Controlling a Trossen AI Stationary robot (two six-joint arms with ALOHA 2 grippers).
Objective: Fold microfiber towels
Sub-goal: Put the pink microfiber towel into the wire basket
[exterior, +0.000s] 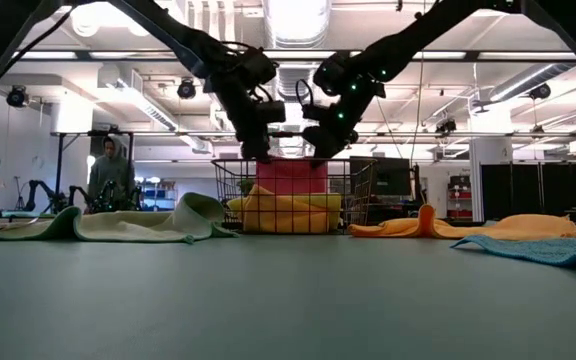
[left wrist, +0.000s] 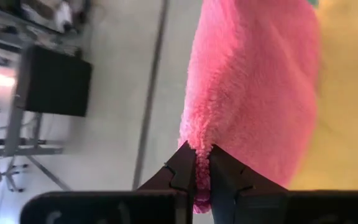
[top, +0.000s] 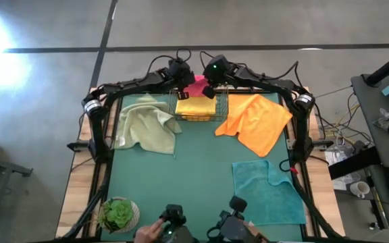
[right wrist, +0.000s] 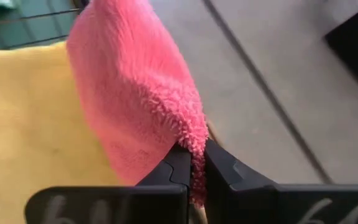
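Your left claw [left wrist: 202, 163] and right claw [right wrist: 197, 163] are both pinching an edge of the pink towel [top: 196, 86], holding it above the wire basket [top: 223, 106] at top centre of the high view, over the yellow towel [top: 196, 106]. No writing is readable.

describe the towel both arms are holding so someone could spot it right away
Find the wire basket at the far middle of the table mat. Just above it, the left gripper and right gripper each pinch a pink towel. It is the only pink one, and the only one lifted.
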